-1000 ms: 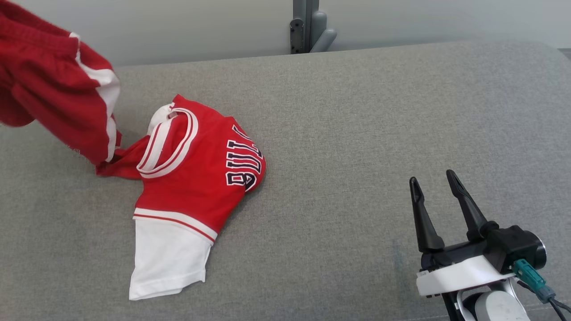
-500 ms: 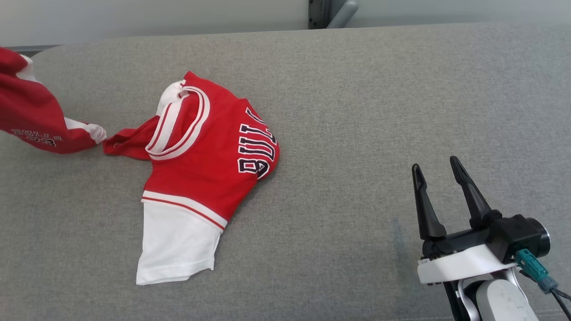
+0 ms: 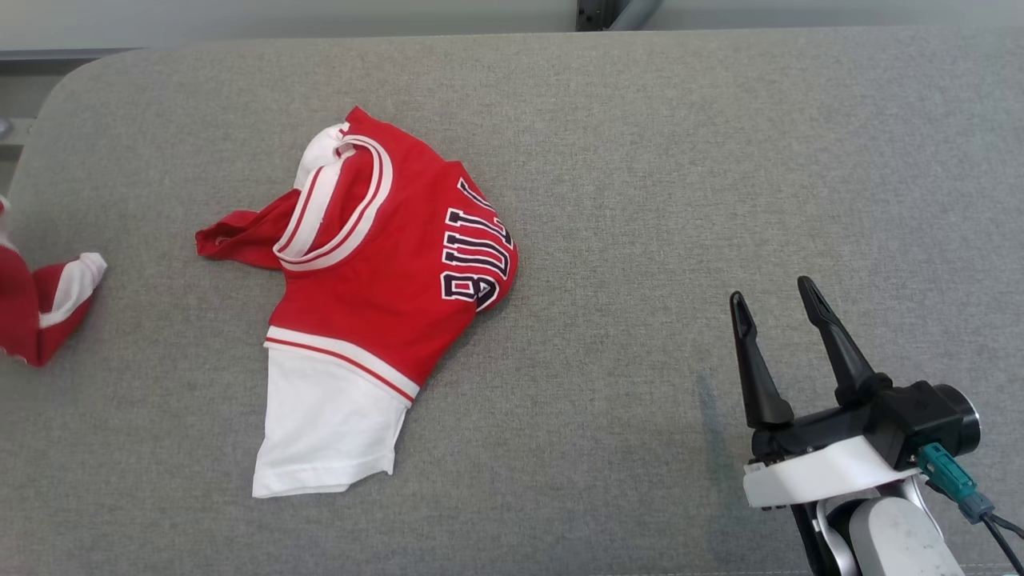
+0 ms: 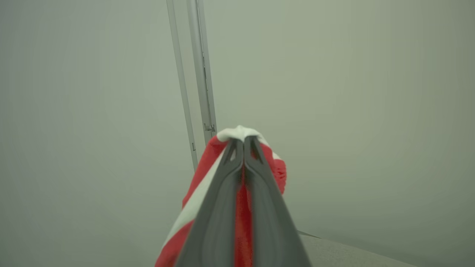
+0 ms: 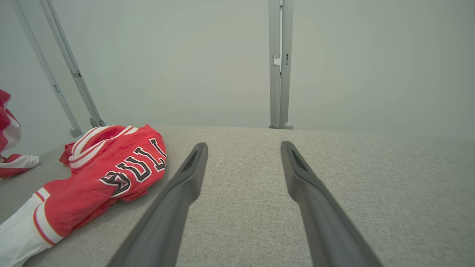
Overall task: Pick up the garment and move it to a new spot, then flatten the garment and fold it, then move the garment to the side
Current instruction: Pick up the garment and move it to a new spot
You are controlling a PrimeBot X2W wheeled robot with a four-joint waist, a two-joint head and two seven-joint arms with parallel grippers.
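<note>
A red and white garment hangs from my left gripper, whose fingers are shut on its bunched white and red edge. Its lower end shows at the far left edge of the head view, touching the grey table. A red jersey with black lettering and a white lower part lies crumpled left of the table's centre, apart from the held cloth; the right wrist view has it at the left. My right gripper stands open over the table's right front, holding nothing.
The table's rounded left corner lies near the held cloth. A grey metal post rises behind the far edge against a plain wall. Bare grey fabric stretches between the jersey and my right gripper.
The held garment has swung left and down, away from the jersey's strap it was touching. The head camera has shifted, so the jersey sits further right. My right gripper stays open.
</note>
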